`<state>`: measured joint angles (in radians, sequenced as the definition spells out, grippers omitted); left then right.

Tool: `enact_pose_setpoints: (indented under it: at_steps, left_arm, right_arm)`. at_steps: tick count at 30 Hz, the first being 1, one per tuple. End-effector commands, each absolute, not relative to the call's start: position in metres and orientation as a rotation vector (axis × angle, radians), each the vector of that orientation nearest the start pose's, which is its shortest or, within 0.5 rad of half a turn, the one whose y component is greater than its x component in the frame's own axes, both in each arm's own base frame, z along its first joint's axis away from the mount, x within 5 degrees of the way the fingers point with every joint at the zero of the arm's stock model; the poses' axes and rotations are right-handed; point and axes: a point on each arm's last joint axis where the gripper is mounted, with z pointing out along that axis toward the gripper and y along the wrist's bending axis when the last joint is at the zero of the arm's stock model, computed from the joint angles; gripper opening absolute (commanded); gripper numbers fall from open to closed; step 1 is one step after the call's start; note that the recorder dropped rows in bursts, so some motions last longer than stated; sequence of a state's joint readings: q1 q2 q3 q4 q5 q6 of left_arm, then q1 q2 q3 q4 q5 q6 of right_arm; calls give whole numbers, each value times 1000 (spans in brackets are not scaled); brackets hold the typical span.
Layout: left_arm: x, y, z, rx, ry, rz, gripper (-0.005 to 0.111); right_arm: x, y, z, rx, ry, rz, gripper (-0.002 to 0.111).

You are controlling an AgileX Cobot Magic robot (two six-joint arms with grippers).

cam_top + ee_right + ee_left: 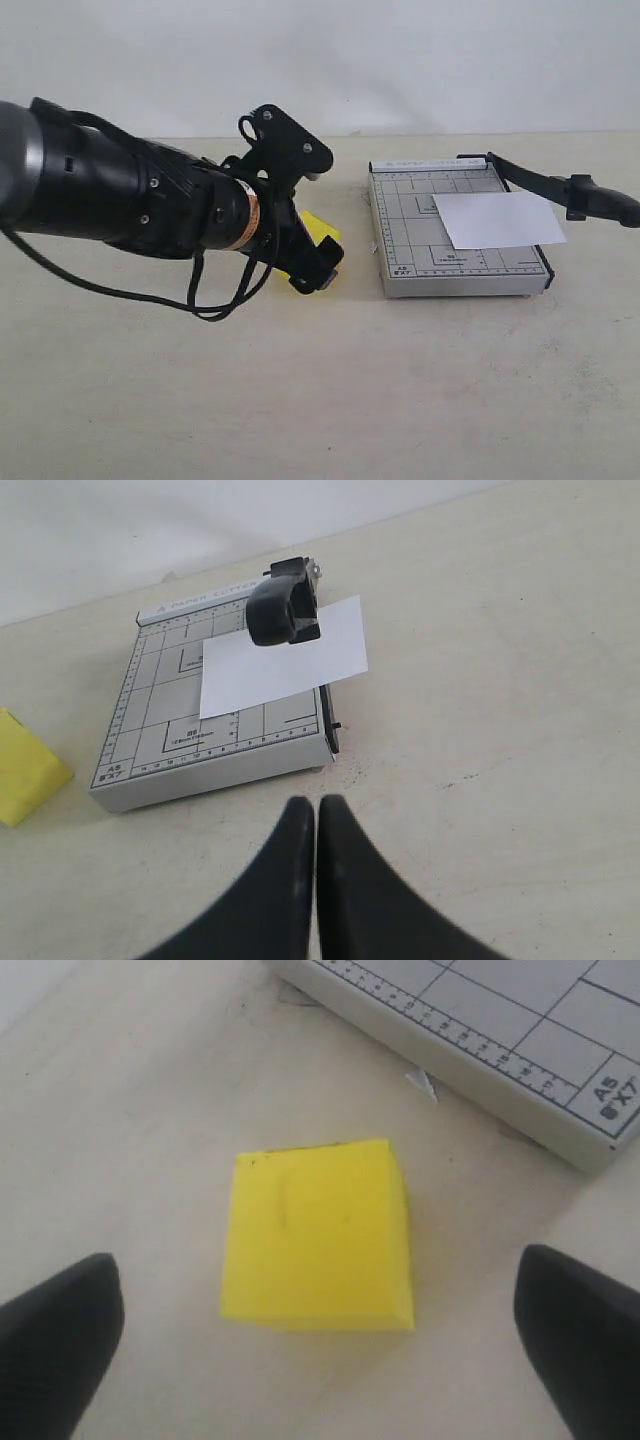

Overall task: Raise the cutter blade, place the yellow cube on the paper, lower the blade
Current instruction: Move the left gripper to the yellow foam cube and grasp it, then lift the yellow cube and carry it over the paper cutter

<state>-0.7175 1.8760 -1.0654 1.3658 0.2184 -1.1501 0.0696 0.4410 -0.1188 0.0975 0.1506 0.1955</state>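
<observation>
The yellow cube (315, 1235) rests on the table just left of the grey gridded cutter board (405, 225). My left gripper (315, 1260) is open wide, its fingers (55, 1345) standing on either side of the cube without touching it; from outside the gripper (315, 262) hides most of the cube (322, 228). The white paper (500, 220) lies skewed on the board's right half. The cutter blade (545, 182) is lifted off the board, its handle (283, 610) up in the air. My right gripper (316, 815) is shut on nothing, held over bare table near the board's front.
The left arm (110, 190) and its looping cable (215, 305) fill the left of the exterior view. A pale wall (400, 60) stands behind the table.
</observation>
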Motion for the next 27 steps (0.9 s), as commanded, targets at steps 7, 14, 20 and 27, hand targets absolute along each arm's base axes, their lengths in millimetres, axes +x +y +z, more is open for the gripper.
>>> enact_pose_setpoints:
  at_steps: [7, 14, 20, 27]
  left_arm:
    - [360, -245, 135, 872, 2161, -81, 109]
    - [370, -243, 117, 879, 2186, -132, 109]
    - [371, -241, 115, 874, 2195, -100, 95]
    - [372, -238, 126, 767, 2217, -104, 4]
  right_arm:
    - [94, 8, 207, 217, 1952, 256, 1]
    - [94, 8, 207, 217, 1952, 256, 1]
    - [94, 8, 207, 217, 1952, 256, 1]
    - [94, 8, 207, 217, 1952, 256, 1]
